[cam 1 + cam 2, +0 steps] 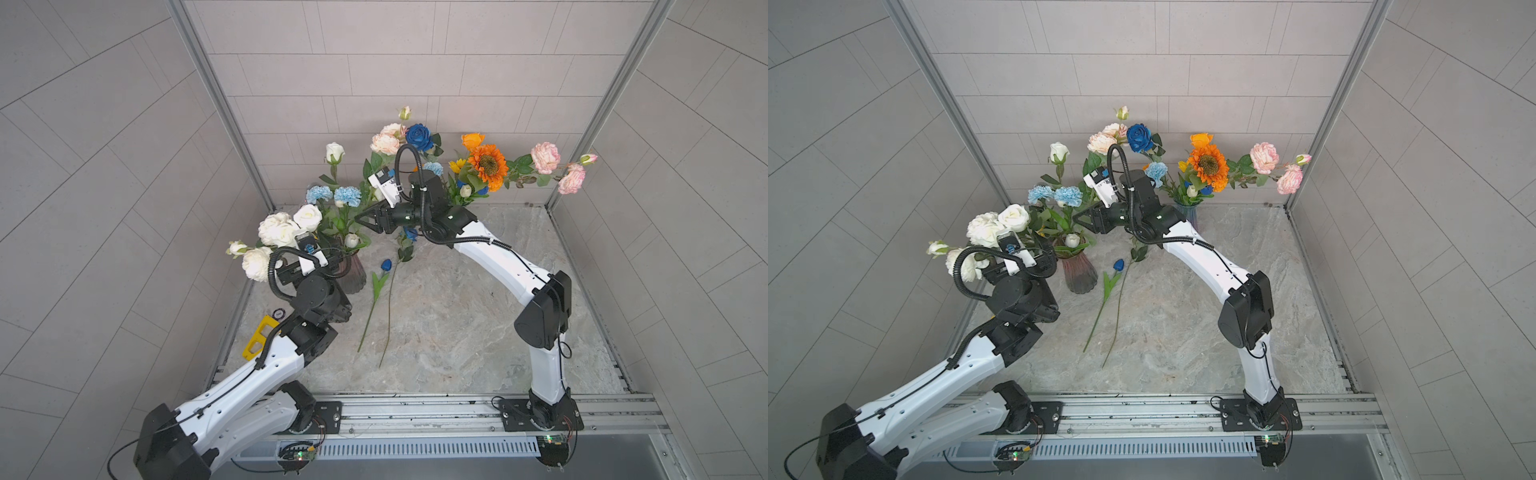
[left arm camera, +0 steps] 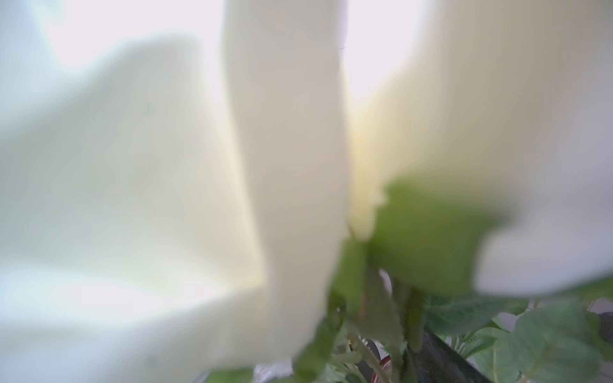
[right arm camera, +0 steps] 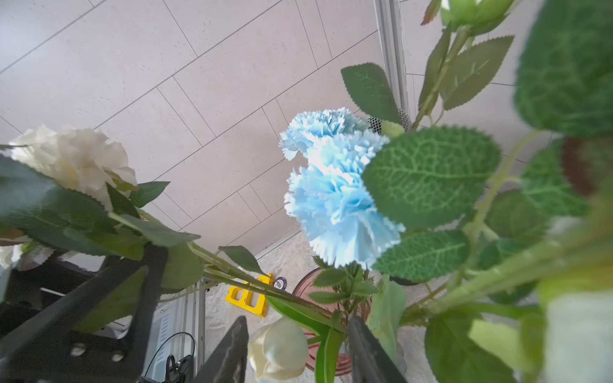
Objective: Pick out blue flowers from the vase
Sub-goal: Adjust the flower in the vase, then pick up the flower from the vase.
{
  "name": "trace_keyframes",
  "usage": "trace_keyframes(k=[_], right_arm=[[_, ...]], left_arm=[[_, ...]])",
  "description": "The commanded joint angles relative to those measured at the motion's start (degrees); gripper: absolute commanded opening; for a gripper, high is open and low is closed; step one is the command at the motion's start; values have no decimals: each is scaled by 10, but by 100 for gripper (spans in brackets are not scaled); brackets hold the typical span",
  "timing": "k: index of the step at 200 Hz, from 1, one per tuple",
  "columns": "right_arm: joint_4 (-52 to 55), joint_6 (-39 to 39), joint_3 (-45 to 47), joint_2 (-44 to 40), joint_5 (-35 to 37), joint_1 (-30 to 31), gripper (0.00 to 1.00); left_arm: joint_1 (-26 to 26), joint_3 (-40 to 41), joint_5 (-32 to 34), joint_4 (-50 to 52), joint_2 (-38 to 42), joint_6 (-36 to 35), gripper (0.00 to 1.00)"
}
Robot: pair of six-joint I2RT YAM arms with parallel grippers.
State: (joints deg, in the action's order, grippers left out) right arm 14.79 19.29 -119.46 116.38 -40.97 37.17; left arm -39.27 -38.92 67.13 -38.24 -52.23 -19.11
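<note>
Hovering | right gripper (image 3: 297, 323) | light blue carnations (image 3: 335, 199) ahead of parted fingertips (image 3: 237, 338), untouched

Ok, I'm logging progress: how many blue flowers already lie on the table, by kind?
Dark blue tulip bud: 1
Dark blue rose: 1
Total: 2

Grey tiled walls (image 1: 374, 62), aluminium corner posts (image 1: 221, 104), marbled grey tabletop (image 1: 457, 324), soft even light.
</note>
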Motion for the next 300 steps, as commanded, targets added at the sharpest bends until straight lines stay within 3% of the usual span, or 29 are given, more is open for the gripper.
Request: trace_keyframes(k=[1, 90, 136, 202, 253, 285, 300], right_arm=[[18, -11, -42, 18, 10, 10, 49], [77, -21, -180, 125, 92, 16, 45], [78, -16, -223, 157, 89, 18, 43], [68, -3, -251, 180, 94, 23, 12], [89, -18, -252, 158, 100, 26, 5], [93, -24, -246, 139, 109, 28, 6], [92, -24, -246, 140, 113, 29, 24]], left_arm=[[4, -3, 16, 6, 22, -10, 98], [4, 13, 9, 61, 68, 13, 97], [4, 18, 2, 74, 71, 27, 96], [4, 22, -6, 86, 97, 25, 96], [4, 27, -6, 105, 113, 32, 96], [4, 27, -5, 104, 116, 29, 96], [4, 28, -5, 104, 116, 29, 96]])
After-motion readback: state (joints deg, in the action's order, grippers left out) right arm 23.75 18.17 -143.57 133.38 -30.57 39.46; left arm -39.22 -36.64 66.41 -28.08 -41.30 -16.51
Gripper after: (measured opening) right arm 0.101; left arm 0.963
